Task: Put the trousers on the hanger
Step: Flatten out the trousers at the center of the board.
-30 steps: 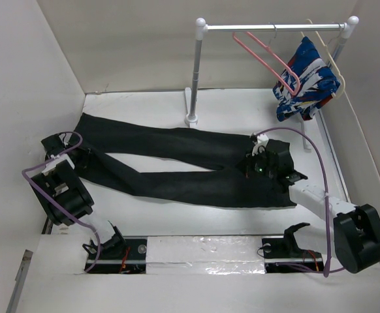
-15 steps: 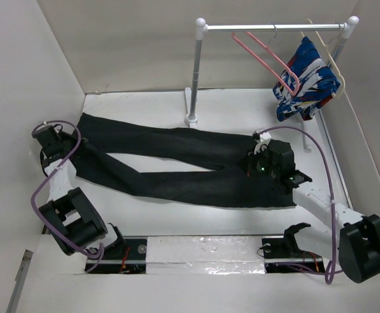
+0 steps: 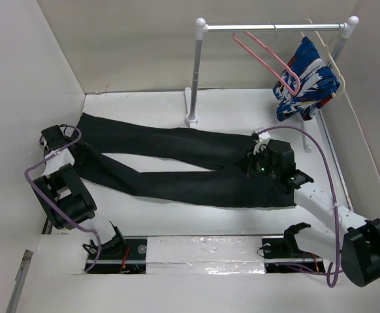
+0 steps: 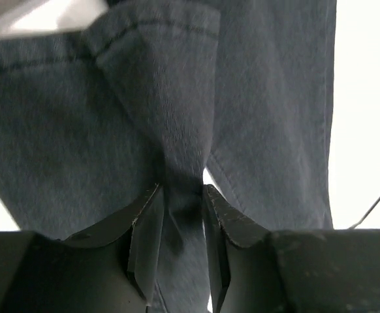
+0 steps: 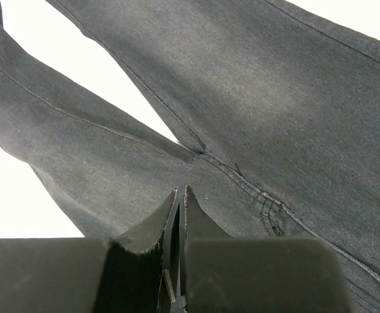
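Observation:
The black trousers point(image 3: 196, 189) lie flat on the table, legs to the left, waist to the right. My left gripper point(image 3: 78, 154) is at the leg ends; in the left wrist view the left gripper point(image 4: 180, 190) is part open, with a fold of the trousers point(image 4: 275, 98) between its jaws. My right gripper point(image 3: 250, 164) is over the crotch; in the right wrist view the right gripper point(image 5: 180, 190) is shut, its tips above the cloth point(image 5: 275, 85) with nothing visible between the jaws. The pink hanger point(image 3: 268, 62) hangs empty on the rail at the back right.
The metal rail point(image 3: 242, 27) stands on a post point(image 3: 195, 72) with a base behind the trousers. A cream hanger point(image 3: 333, 62) carries a blue, white and red garment point(image 3: 307, 81) at the rail's right end. White walls close in left, back and right.
The left arm swung out to the left and came back, its gripper staying at the leg ends. The right arm's elbow shifted slightly; the trousers have barely moved.

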